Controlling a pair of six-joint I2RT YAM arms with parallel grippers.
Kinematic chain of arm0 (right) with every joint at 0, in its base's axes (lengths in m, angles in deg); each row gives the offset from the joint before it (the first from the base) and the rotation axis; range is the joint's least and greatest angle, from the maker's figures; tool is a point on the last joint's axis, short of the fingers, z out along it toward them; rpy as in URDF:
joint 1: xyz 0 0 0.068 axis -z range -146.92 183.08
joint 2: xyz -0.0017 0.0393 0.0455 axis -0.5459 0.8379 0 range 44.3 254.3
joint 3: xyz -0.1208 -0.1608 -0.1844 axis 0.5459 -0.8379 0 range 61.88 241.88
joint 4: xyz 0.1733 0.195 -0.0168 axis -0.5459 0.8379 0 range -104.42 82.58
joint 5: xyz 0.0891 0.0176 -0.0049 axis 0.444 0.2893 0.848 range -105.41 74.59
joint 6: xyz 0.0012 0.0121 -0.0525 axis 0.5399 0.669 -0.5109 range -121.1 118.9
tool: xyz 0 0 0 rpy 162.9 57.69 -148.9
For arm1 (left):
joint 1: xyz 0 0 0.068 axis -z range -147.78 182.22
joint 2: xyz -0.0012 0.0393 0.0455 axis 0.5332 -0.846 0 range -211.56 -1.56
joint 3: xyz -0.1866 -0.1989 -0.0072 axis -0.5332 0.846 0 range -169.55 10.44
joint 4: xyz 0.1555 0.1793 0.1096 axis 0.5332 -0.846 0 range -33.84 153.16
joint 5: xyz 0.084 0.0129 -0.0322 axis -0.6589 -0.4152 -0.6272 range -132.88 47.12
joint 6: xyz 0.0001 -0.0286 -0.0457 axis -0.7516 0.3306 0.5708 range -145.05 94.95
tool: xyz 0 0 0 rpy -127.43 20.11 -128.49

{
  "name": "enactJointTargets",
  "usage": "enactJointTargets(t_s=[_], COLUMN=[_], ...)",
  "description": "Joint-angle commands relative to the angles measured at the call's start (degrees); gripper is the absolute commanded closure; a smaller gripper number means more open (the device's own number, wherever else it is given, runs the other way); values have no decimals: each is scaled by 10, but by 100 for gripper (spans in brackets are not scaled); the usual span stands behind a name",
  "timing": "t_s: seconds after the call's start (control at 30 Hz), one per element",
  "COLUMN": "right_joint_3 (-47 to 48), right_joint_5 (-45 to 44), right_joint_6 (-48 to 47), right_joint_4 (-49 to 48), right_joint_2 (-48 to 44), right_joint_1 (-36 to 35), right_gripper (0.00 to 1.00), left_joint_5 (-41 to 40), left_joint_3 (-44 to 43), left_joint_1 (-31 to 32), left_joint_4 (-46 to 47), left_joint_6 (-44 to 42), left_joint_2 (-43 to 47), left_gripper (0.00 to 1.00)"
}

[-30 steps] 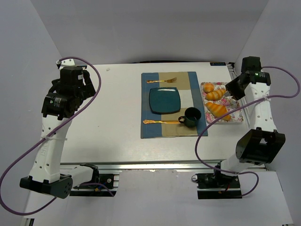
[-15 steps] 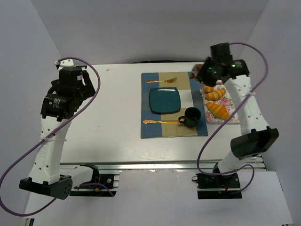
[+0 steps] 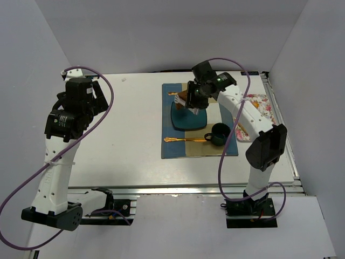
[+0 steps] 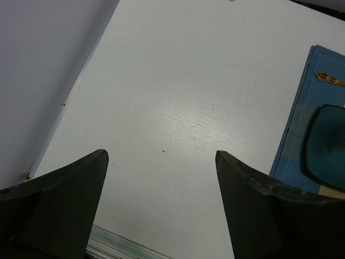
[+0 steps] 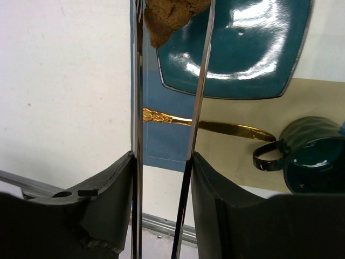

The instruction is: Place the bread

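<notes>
The right gripper [image 3: 187,101] is reaching over the mat [image 3: 171,148], its thin fingers [image 5: 200,81] clamping the bread [image 5: 167,19] between their tips. In the top view the bread [image 3: 183,99] is hanging over the 11 o'clock corner of the plate [image 3: 188,120]. It is not touching the glaze. The wrist view is showing its crumbly brown end overlapping that same corner of the plate [image 5: 248,54].

A mug [image 3: 219,134] is sitting at 4 o'clock from the plate, handle pointing toward a gold utensil [image 3: 186,140] that is lying at the plate's 6 o'clock. A fork [image 3: 173,93] is lying at 11 o'clock, partly under the arm. A flowered tray [image 3: 262,105] is resting at 3 o'clock, beside the mat.

The left gripper [image 4: 160,156] is hovering over the bare table [image 4: 178,97] at 9 o'clock from the mat. Its fingers [image 4: 81,183] are standing wide apart and holding nothing.
</notes>
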Motion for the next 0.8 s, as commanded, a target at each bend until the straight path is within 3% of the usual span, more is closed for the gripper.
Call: enactJointTargets(t_s=[0.0,0.77], right_joint_3=[18,-68], right_joint_5=[-1,-11], right_joint_6=[-24,-13], right_joint_4=[-23,5], right_joint_2=[3,16], right_joint_1=[-12,-39], right_gripper=[62,61], left_joint_5=[-5,-17], left_joint_3=[-16,-5], left_joint_1=[2,2], left_joint_4=[-2,-7], left_joint_6=[0,3], left_joint_2=[13,23], left_gripper=[8,8])
